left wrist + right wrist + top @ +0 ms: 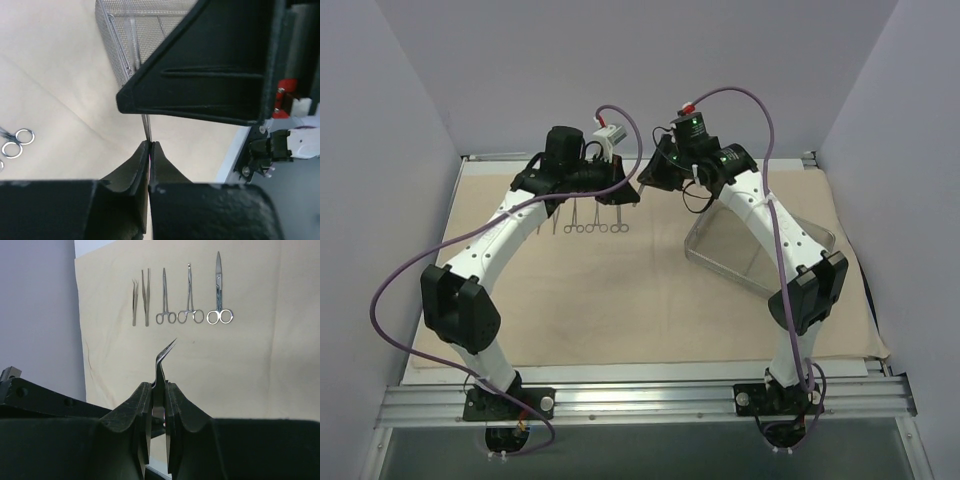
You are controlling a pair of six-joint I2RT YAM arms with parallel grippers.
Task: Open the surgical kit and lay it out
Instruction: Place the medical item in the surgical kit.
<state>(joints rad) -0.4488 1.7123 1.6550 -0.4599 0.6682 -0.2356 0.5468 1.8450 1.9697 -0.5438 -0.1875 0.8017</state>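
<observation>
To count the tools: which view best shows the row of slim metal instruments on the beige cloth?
Right wrist: all five slim metal instruments lie unobstructed. Top external: tiny, partly hidden. Left wrist: only ring handles.

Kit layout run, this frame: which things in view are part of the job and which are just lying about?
Job: beige cloth wrap; wire-mesh tray; five laid-out instruments; bent-tip tweezers, pinched by both the right gripper and the left gripper.
Not job: purple cables; aluminium rail. Both are rig parts, not clutter.
</observation>
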